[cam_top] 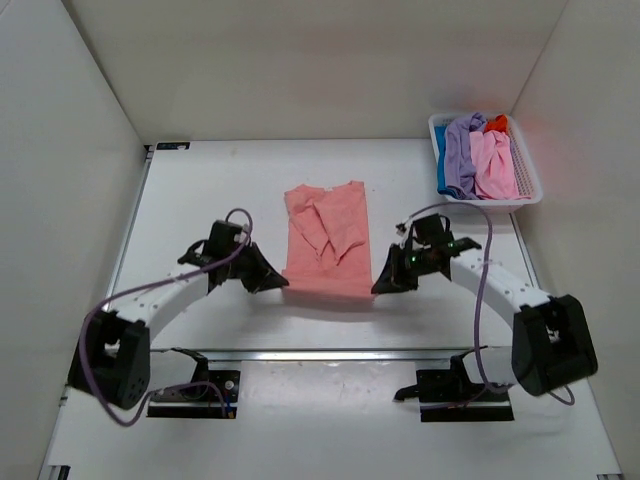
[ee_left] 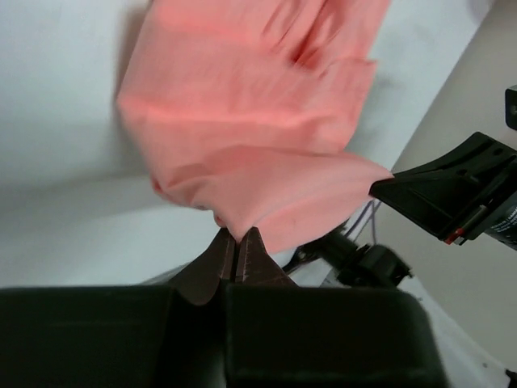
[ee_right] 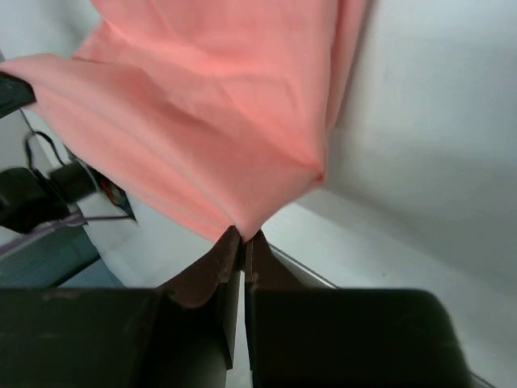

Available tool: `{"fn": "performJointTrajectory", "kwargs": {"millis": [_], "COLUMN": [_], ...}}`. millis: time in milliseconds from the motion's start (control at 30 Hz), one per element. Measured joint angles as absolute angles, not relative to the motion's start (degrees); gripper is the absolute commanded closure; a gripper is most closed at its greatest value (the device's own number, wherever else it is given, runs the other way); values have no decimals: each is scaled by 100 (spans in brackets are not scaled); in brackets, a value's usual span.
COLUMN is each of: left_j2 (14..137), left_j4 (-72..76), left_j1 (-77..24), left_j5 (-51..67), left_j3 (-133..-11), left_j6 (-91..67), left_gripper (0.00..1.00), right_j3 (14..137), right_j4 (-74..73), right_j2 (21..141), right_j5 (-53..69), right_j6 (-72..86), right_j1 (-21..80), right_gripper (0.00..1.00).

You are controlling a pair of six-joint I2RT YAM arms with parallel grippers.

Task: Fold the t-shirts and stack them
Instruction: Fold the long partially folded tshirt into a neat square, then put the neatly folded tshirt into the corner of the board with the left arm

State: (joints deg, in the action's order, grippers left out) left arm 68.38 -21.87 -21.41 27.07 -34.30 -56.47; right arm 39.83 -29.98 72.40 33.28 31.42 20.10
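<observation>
Salmon-pink soft fabric t-shirt [cam_top: 328,240] is held at its near hem by both claws. The black left gripper [ee_left: 238,245] is pinched tight on the near left hem corner, cloth between its jaws. The black right gripper [ee_right: 242,238] is pinched the same way on the near right corner. From both sets of tips the shirt runs away toward mid-table, sleeves folded inward, resting on the white table [cam_top: 200,200]. At the far right corner, well apart, the white slotted plastic basket [cam_top: 530,182] holds a lavender shirt [cam_top: 460,150], a light pink shirt [cam_top: 493,165], a blue shirt [cam_top: 441,172] and an orange-red shirt [cam_top: 496,124].
</observation>
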Motion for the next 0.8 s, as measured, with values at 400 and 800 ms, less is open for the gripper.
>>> {"fn": "performJointTrajectory", "kwargs": {"millis": [400, 800], "left_j2": [11395, 13817], "left_j4": [-2362, -2255], "left_j1": [-1031, -582], "left_j5": [3133, 3361], "left_j3": [-8656, -11220], "left_j6": [-5065, -5336], "left_gripper": [49, 19], "right_j3": [9974, 15122], "right_j4": [-3957, -5867], "right_j2": [11716, 14776], "right_j5": [3275, 2224], "right_j6": [2228, 1712], "right_j1": [1072, 937], "right_gripper": [76, 41]}}
